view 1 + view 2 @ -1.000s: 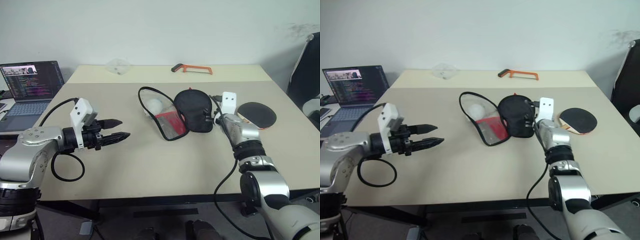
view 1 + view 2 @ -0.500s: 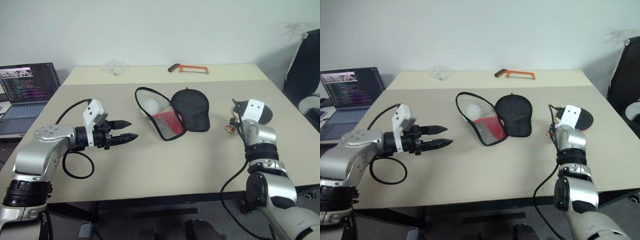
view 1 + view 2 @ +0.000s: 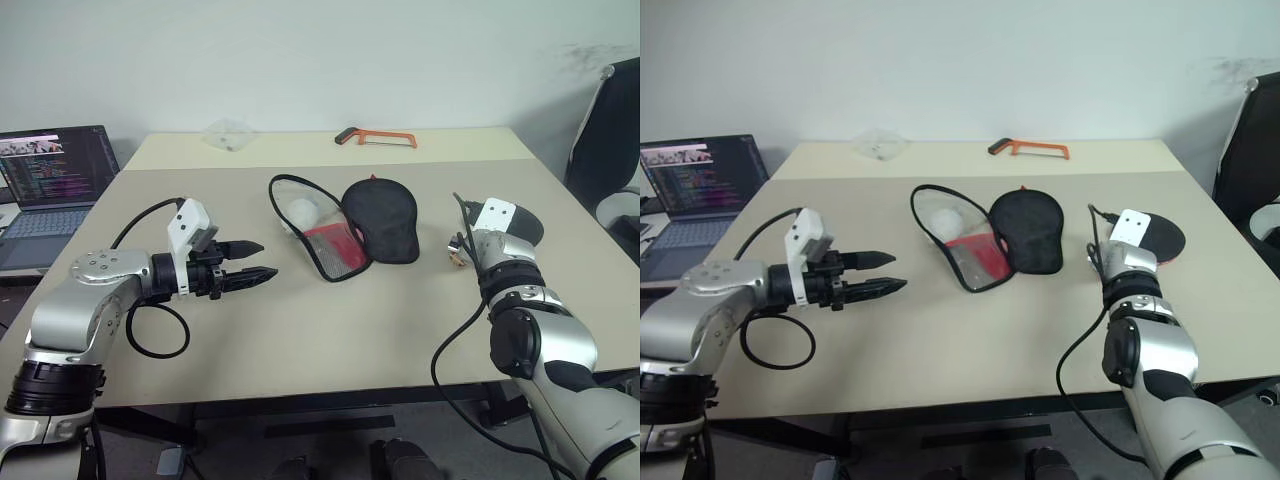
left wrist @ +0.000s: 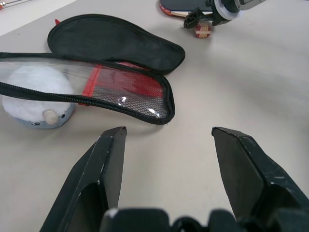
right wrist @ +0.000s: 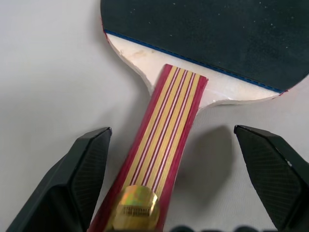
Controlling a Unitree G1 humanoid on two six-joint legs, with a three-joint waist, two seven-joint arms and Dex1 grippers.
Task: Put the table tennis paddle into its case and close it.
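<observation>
While the beige surface (image 3: 940, 340) is lying wide and bare toward its near edge, the things are gathering in the middle and at the right side. The case (image 3: 383, 218) is lying open near the centre, its black fabric half spread flat and its clear flap with red mesh and zip edge (image 4: 120, 94) lying beside it. A fluffy white plush toy (image 4: 36, 99) is resting under the clear flap. The table tennis paddle (image 5: 207, 43) is lying flat near the right edge of the surface, well apart from the case, with its round black rubber face away from the robot and its striped wooden handle with red trim (image 5: 166, 130) pointing back to the right claw (image 5: 178, 179).

The right arm is reaching forward and tilting down; its fingers are standing wide on both sides of the handle, not touching it. The left claw (image 3: 245, 262) is hovering over open surface to the left of the case, pointing almost level toward it, fingers apart and holding nothing.

An orange saw (image 3: 380, 137) is lying at the far edge, and a laptop (image 3: 50, 180) is standing at the left.
</observation>
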